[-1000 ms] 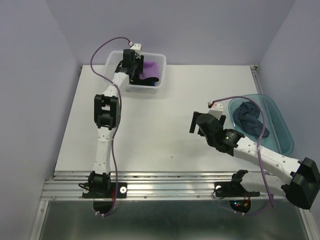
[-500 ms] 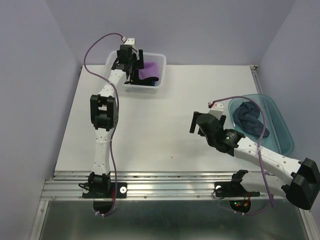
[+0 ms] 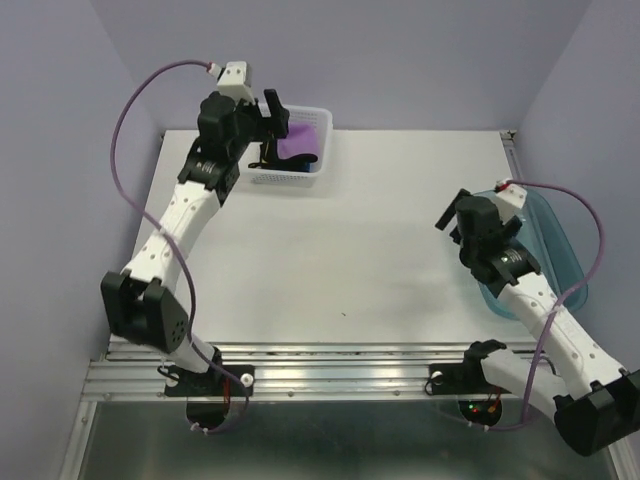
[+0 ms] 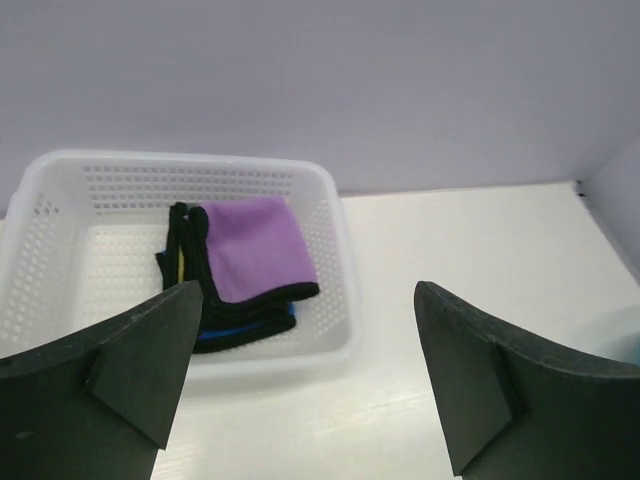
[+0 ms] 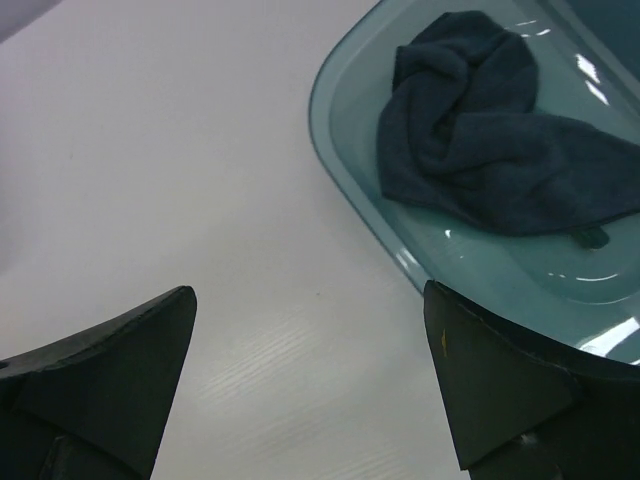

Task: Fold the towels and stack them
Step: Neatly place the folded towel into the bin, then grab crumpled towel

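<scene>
From the overhead camera I see the left claw (image 3: 272, 128) held above the left end of the white mesh plastic basket (image 3: 290, 180) at the upper left of the frame, with a folded purple towel (image 3: 300, 146) showing inside it. The right claw (image 3: 455, 222) sits at the right, just beside the translucent blue plastic tub (image 3: 565, 262), and my own arm covers most of that tub. Between them the white bench (image 3: 330, 250) gives broad open room for spreading cloth. On the left wrist camera the jaws stand wide apart with nothing in them. The purple towel (image 4: 255, 245) tops a folded pile (image 4: 240, 322) in the right part of the basket, with black, blue and a sliver of yellow edges under it. On the right wrist camera the jaws are also spread and empty. The crumpled dark navy-grey towel (image 5: 480, 130) lies in the tub at the upper right, apart from the claw. I judge it light, limp and slightly grippy. I'd pinch a raised fold at its bunched upper end and lift it well clear of the tub's rim, which could snag a trailing corner. Then I'd carry it left onto the bench.
</scene>
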You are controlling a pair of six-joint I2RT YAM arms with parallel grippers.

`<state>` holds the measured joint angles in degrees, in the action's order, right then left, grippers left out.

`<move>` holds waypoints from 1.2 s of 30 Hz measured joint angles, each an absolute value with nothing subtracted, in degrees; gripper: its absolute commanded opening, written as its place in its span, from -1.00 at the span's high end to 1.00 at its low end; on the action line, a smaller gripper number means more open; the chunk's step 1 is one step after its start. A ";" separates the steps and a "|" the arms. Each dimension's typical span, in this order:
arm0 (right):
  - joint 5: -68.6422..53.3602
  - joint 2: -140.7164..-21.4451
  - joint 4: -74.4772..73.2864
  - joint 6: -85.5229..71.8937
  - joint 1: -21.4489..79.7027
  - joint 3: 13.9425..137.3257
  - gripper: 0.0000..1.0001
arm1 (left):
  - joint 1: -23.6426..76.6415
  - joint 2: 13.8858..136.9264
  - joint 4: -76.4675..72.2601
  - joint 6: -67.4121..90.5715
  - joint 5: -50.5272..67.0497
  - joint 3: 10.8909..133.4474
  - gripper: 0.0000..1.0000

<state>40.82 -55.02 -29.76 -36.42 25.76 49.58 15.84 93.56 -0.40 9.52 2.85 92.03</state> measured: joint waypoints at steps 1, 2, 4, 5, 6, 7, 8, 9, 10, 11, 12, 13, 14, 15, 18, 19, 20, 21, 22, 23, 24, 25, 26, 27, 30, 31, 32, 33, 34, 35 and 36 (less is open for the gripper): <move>39.86 -54.72 -29.80 -35.90 21.19 49.58 -1.00 | 16.84 88.01 -3.53 10.33 2.87 86.21 -0.97; 38.98 -54.85 -29.56 -35.46 17.96 49.58 -1.00 | 17.72 83.40 -5.13 11.27 2.85 80.97 -0.97; 36.86 -55.96 -29.58 -34.57 12.56 49.60 -1.00 | 19.49 75.13 -10.04 13.41 2.63 70.59 -0.98; 34.61 -57.58 -29.41 -33.78 8.49 49.71 -1.00 | 20.08 73.12 -11.27 14.13 2.63 67.57 -0.97; 33.43 -58.96 -29.17 -33.39 6.00 49.78 -1.00 | 20.73 69.89 -13.43 15.57 2.55 61.36 -0.97; 32.36 -60.40 -28.99 -33.10 4.03 49.80 -1.00 | 20.99 68.55 -13.93 16.53 2.55 58.26 -0.98; 30.74 -62.61 -28.91 -32.71 1.39 49.91 -1.00 | 21.37 66.74 -14.48 18.41 2.48 52.71 -0.98; 29.39 -65.21 -28.60 -32.34 -0.75 49.93 -1.00 | 21.47 66.35 -14.37 19.44 2.48 50.11 -0.97; 28.36 -66.96 -28.25 -31.90 -2.37 49.93 -1.00 | 21.78 66.22 -14.74 20.67 2.55 47.07 -0.97; 27.42 -68.40 -27.92 -31.40 -3.51 49.91 -1.00 | 22.06 66.13 -14.11 22.39 2.72 42.68 -0.98; 26.70 -70.22 -27.40 -30.87 -4.82 49.91 -1.00 | 22.28 66.02 -13.74 22.90 2.83 41.32 -0.98; 26.06 -71.61 -26.89 -30.57 -5.76 49.91 -1.00 | 22.83 65.87 -13.19 23.59 3.07 38.96 -0.98; 25.71 -72.36 -26.39 -30.33 -6.35 49.91 -1.00 | 23.27 65.36 -12.62 24.43 3.46 37.01 -0.97; 25.34 -73.38 -25.67 -30.13 -6.92 49.93 -1.00 | 23.64 64.62 -12.36 24.82 3.68 35.99 -0.97; 23.83 -76.79 -22.26 -28.93 -8.03 49.91 -1.00 | 24.34 61.49 -12.25 26.04 4.43 35.09 -0.98; 23.46 -77.71 -21.21 -28.67 -8.27 49.91 -1.00 | 24.38 60.34 -12.67 26.22 4.47 35.09 -0.97; 23.00 -78.59 -20.10 -28.42 -8.54 49.91 -1.00 | 24.38 59.40 -12.84 26.41 4.47 35.09 -0.97; 22.74 -79.40 -19.29 -28.32 -8.73 49.91 -1.00 | 24.38 58.41 -13.04 26.65 4.45 35.09 -0.98; 22.33 -80.79 -18.50 -28.25 -9.17 50.11 -1.00 | 24.38 57.89 -13.10 26.89 4.43 35.09 -0.98; 22.09 -81.91 -18.04 -28.25 -9.54 50.22 -1.00 | 24.38 57.21 -13.08 27.11 4.36 35.09 -0.97; 21.85 -83.05 -17.37 -28.25 -10.04 50.22 -1.00 | 24.38 56.93 -13.06 27.31 4.29 35.09 -0.98; 21.58 -84.16 -16.71 -28.25 -10.59 50.22 -1.00 | 24.38 56.71 -13.04 27.55 4.25 35.09 -0.97; 21.37 -85.41 -16.16 -28.25 -11.07 50.22 -1.00 | 24.40 56.49 -12.95 27.66 4.21 35.09 -0.97; 21.28 -86.43 -15.68 -28.25 -11.60 50.22 -1.00 | 24.40 56.45 -12.91 27.79 4.14 35.09 -0.98; 21.21 -88.51 -14.24 -28.25 -12.34 50.22 -0.99 | 24.45 56.07 -12.36 28.18 3.77 35.05 -0.97; 21.10 -89.12 -13.52 -28.23 -12.49 50.22 -0.89 | 24.45 55.94 -12.27 28.25 3.66 34.96 -0.98; 20.86 -89.78 -12.67 -28.21 -12.71 50.22 -0.80 | 24.45 55.72 -12.21 28.36 3.55 34.85 -0.97; 20.47 -90.15 -11.99 -28.10 -12.71 50.22 -0.43 | 24.45 55.59 -12.16 28.40 3.40 34.76 -0.97; 20.27 -90.56 -11.31 -27.86 -12.75 50.22 -0.23 | 24.45 55.31 -12.14 28.45 3.29 34.54 -0.97; 19.88 -90.85 -10.70 -27.64 -12.75 50.22 -0.07 | 24.45 55.09 -12.12 28.49 3.20 34.39 -0.97; 19.57 -90.98 -10.20 -27.62 -12.75 50.22 0.10 | 24.45 54.96 -12.12 28.58 3.18 34.28 -0.98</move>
<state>19.57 -90.98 -10.20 -27.62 -12.75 50.22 24.45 54.96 -12.12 28.58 3.18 34.28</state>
